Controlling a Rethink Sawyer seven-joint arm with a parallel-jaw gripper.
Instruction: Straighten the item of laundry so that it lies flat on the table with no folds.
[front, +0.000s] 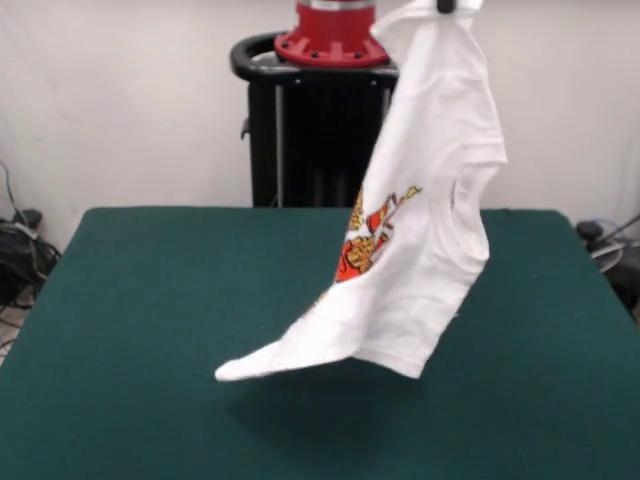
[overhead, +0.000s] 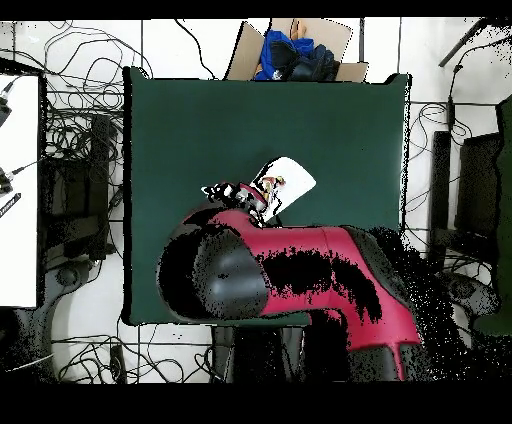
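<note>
Tool (front: 445, 6) pinches shirt (front: 430, 220) aloft (front view).

We see a wide surface (front: 130, 330) with a dark green matte top, bare over nearly all its area. Only the shirt's (front: 430, 220) lowest white corner hangs close above it; whether it touches we cannot tell.
</note>
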